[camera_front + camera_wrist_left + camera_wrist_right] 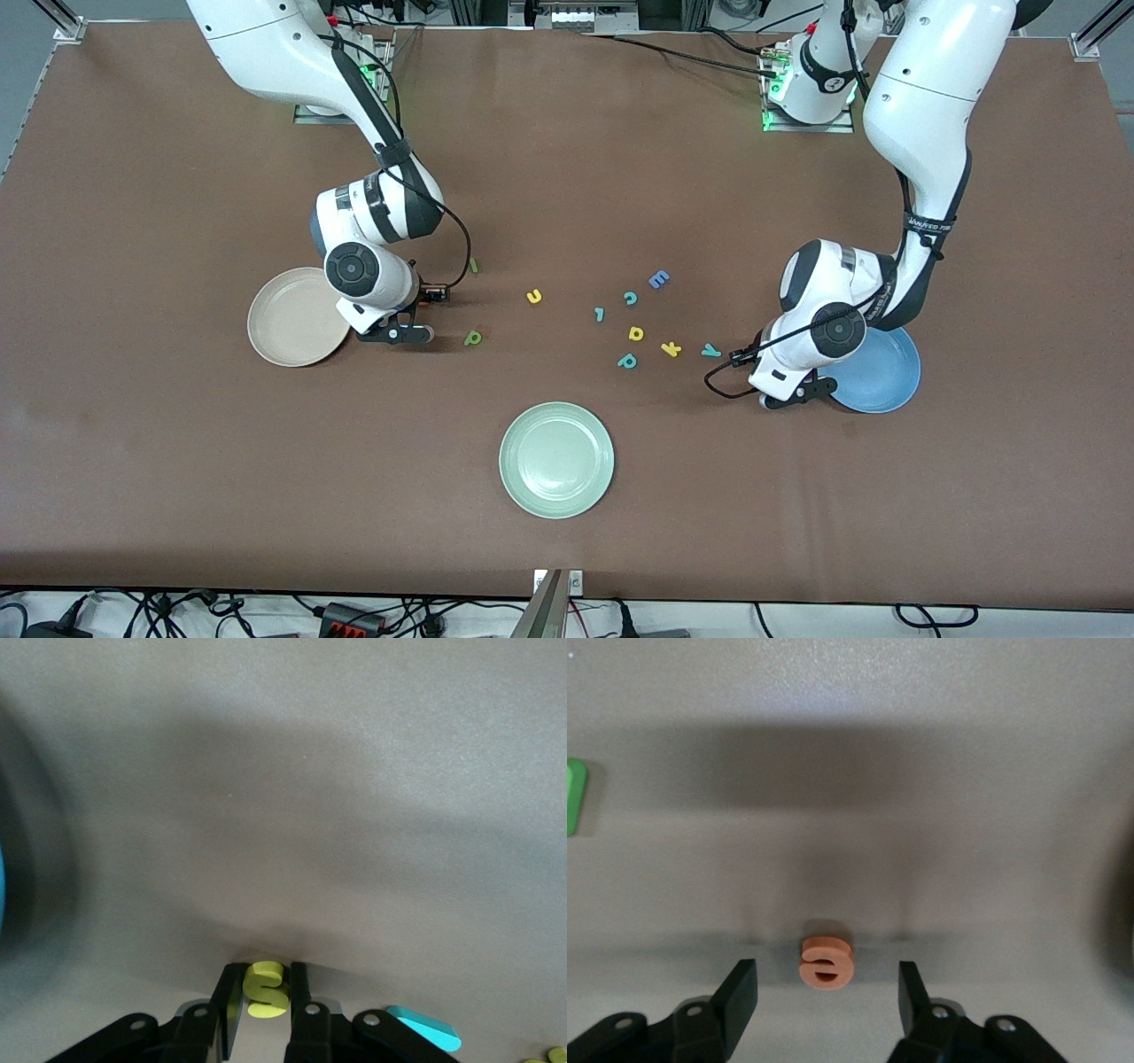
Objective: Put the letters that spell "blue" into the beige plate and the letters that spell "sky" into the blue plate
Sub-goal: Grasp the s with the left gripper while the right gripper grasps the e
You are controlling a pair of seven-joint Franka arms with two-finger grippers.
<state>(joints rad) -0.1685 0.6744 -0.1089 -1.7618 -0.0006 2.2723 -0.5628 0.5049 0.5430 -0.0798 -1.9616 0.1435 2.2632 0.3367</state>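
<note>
left gripper (263,1005) is down at the table just beside the blue plate (886,377), on the plate's side toward the right arm's end. its fingers (232,1005) are clamped on the yellow s (266,989), which lies flat between the pads. the teal y (425,1028) lies on the table just beside this gripper; the yellow k (671,349) is a little further toward the right arm's end.

right gripper (824,992) is low at the table just beside the beige plate (288,323). jaws apart, one finger (737,992) on each side of the orange e (826,960), not touching it; the e lies flat.

green b/p letter (474,338) and thin green l (475,265) lie near this gripper, toward the left arm's end. yellow u (534,297) lies further that way.

both plates hold nothing.
</note>
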